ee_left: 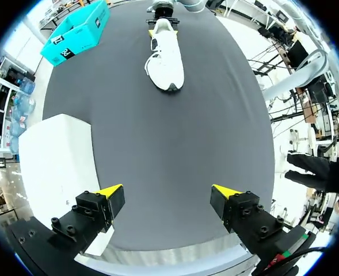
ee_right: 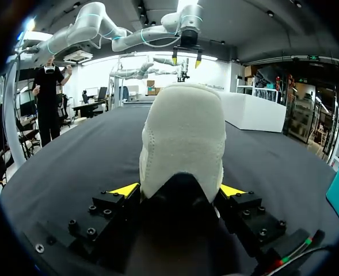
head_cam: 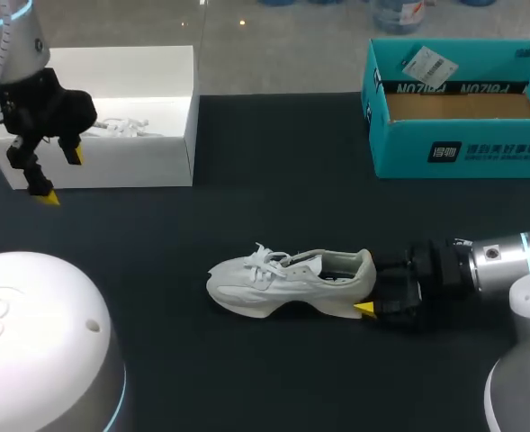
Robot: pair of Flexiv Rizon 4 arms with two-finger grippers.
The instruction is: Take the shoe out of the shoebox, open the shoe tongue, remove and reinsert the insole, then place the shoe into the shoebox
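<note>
Shoe: white, on its sole mid-counter, toe toward the left arm. Right tool: pinching the heel from 2 sides. Left tool: spread, holding nothing, above the white box edge. Risk: heel-only hold; tugging the laced tongue could twist the shoe free.

Wide, flat table with a matte black cloth top. Fills the head view from 9 o'clock across to 3 o'clock and down to 6 o'clock; ends in a straight far edge toward 12 o'clock. Takes soft, even light, with a dull grey sheen in the right wrist view.
</note>
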